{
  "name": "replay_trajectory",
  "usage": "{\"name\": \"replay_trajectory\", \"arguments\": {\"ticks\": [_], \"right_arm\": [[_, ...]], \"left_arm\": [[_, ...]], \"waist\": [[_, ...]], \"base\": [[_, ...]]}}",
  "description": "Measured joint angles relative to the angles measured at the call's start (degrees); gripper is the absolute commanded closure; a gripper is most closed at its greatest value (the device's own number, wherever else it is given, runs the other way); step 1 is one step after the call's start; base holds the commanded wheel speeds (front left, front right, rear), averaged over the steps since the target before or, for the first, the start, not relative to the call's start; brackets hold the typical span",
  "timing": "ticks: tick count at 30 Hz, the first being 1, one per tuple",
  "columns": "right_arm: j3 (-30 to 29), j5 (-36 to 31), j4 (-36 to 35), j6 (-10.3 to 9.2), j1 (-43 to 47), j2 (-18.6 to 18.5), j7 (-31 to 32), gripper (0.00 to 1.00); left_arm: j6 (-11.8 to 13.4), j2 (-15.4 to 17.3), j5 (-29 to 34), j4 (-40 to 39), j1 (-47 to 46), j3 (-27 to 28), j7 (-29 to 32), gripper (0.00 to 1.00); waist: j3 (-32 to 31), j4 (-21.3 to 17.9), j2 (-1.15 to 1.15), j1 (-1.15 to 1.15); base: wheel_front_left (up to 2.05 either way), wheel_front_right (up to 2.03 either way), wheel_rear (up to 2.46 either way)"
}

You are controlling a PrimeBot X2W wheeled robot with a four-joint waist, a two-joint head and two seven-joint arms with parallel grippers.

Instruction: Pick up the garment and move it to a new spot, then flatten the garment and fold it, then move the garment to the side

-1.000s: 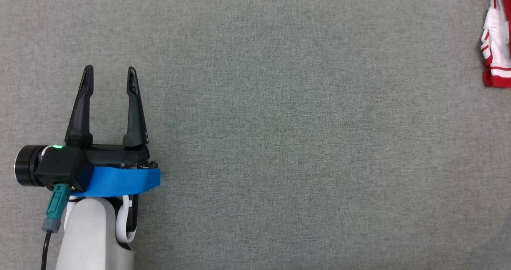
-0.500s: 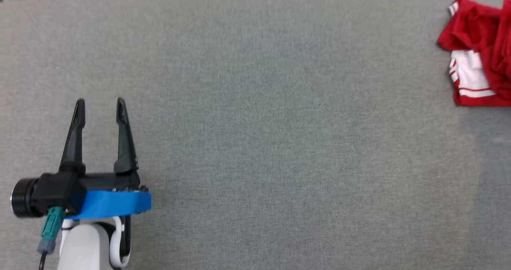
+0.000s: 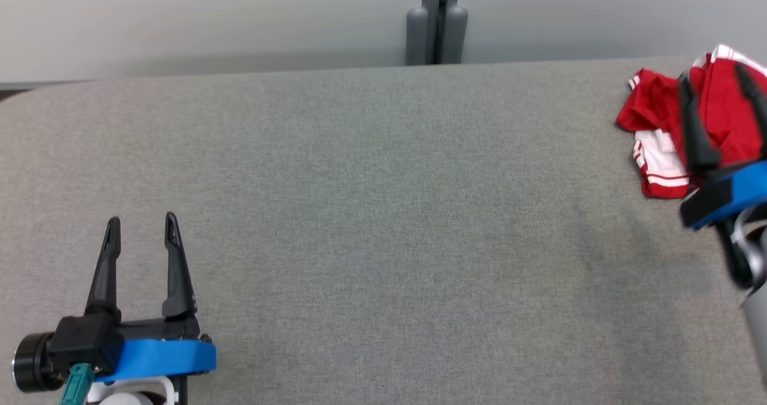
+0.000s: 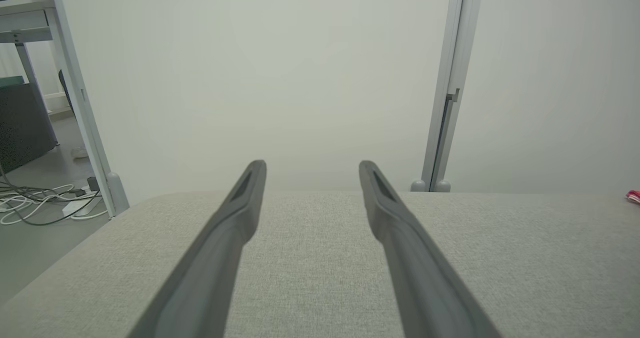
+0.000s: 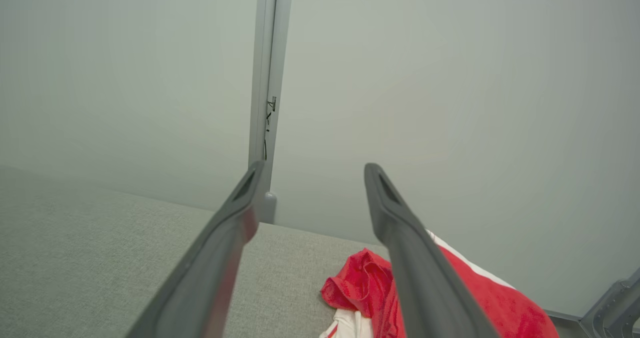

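Garment, red with white stripes, lies in a crumpled heap at 2 o'clock on the grey surface, close to the far edge and the right side. At 8 o'clock the left pincer is wide open with nothing in it, well apart from the cloth. At 3 o'clock the right pincer is wide open too and holds nothing. Its fingers point over the heap, and I cannot tell if they touch it.

What could go wrong: the pincer may pinch just one loose fold, so the rest drags or slips out. A push instead of a pinch could shove the heap off the edge, since it sits so near.

No words or brand can be read on the cloth or on the blue bands.
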Motion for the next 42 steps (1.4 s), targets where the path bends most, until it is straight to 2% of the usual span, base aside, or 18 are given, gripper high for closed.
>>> {"name": "replay_trajectory", "arguments": {"ticks": [11, 22, 33, 42], "right_arm": [[-3.69, -0.96, -10.22, -0.01, 16.62, 8.80, 0.08, 0.00], [-9.09, -3.71, -21.52, -0.01, 28.74, 16.46, 3.54, 0.00], [-11.37, -6.41, -27.93, -0.01, 32.40, 19.50, 6.23, 0.00], [-11.48, -7.01, -28.69, -0.01, 33.34, 20.30, 7.67, 0.00]], "left_arm": [[-0.13, 0.00, 0.04, 0.85, 3.33, -0.18, 0.01, 0.00], [-0.59, 0.00, 0.37, 2.25, 4.49, -0.91, 0.01, 0.00], [-0.86, 0.00, 0.73, 3.77, 4.96, -1.81, 0.01, 0.00], [-1.00, 0.08, 0.71, 4.80, 4.96, -1.96, 0.01, 0.00]], "waist": [[-5.10, 1.70, 0.00, 0.00], [-7.20, 2.39, 0.00, 0.01], [-8.12, 2.30, 0.00, 0.01], [-8.40, 2.68, 0.00, 0.01]], "base": [[0.00, 0.00, 0.00], [0.00, 0.00, 0.00], [0.00, 0.00, 0.00], [0.00, 0.00, 0.00]]}}
